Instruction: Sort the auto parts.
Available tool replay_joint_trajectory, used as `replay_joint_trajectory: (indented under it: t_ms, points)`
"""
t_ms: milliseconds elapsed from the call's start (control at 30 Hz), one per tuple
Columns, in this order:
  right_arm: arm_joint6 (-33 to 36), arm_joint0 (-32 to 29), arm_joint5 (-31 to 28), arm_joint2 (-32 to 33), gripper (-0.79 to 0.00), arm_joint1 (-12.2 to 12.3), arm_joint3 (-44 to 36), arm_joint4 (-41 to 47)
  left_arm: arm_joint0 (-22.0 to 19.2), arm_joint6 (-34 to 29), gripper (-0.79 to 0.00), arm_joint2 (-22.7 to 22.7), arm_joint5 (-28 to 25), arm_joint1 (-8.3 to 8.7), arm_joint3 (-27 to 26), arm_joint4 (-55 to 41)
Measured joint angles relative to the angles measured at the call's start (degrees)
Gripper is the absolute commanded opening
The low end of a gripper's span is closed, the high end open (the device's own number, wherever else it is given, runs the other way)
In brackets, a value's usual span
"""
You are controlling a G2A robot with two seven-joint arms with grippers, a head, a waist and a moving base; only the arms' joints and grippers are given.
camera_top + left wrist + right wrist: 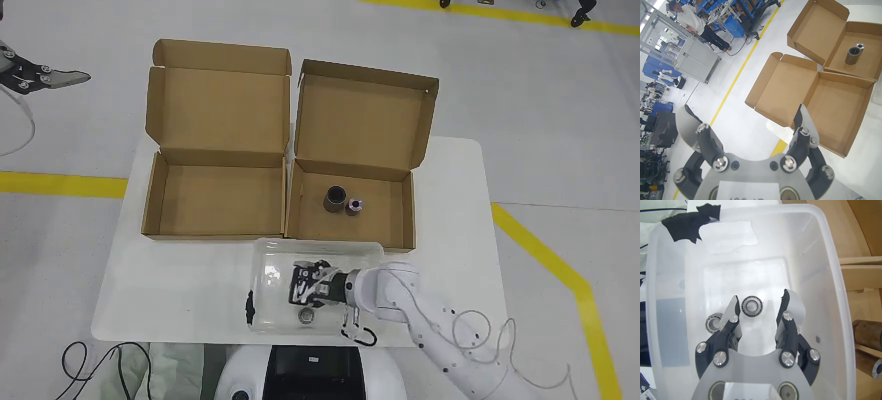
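Note:
My right gripper (pixel 761 296) is open and lowered inside the clear plastic bin (pixel 829 279). A steel bearing (pixel 752 306) lies on the bin floor between its fingers, close to one fingertip. A second bearing (pixel 712 324) lies just outside that finger, partly hidden by it. From above, the right gripper (pixel 303 283) sits in the bin (pixel 262 262) at the table's front, with a bearing (pixel 307 316) beside it. My left gripper (pixel 743 109) is open and holds nothing, out over the floor beyond the table's left side (pixel 48 76).
Two open cardboard boxes stand behind the bin. The left box (pixel 215 200) has nothing in it. The right box (pixel 385 225) holds a dark cylinder (pixel 335 198) and a small silver part (pixel 356 207). Black tape and a paper label (pixel 728 236) are on the bin's left wall.

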Motion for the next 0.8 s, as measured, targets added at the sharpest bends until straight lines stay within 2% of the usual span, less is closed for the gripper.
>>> replay_joint_trajectory:
  t_ms: [167,333,467,567,667,700,800]
  points:
    - [1.04,0.97,0.19,-1.75,-0.391,-0.54,1.22,-0.23,0.00,0.00,0.000,0.00,0.00,0.00,0.00,0.00]
    - [2.64,1.77,1.39,-3.64,-0.320,-1.16,2.48,-1.31,0.00,0.00,0.000,0.00,0.00,0.00,0.00,0.00]
    - [4.23,2.23,3.21,-4.91,-0.329,-1.67,2.91,-2.30,0.00,0.00,0.000,0.00,0.00,0.00,0.00,0.00]
    - [5.18,2.59,4.25,-5.67,-0.422,-2.03,3.44,-2.82,0.00,0.00,0.000,0.00,0.00,0.00,0.00,0.00]
    - [5.73,2.90,5.16,-6.24,-0.760,-2.35,3.74,-3.27,0.00,0.00,0.000,0.00,0.00,0.00,0.00,0.00]
    - [5.82,2.99,5.60,-6.44,-0.785,-2.46,3.76,-3.59,0.00,0.00,0.000,0.00,0.00,0.00,0.00,0.00]
    - [5.67,3.00,6.85,-6.75,-0.785,-2.65,3.56,-4.58,0.00,0.00,0.000,0.00,0.00,0.00,0.00,0.00]
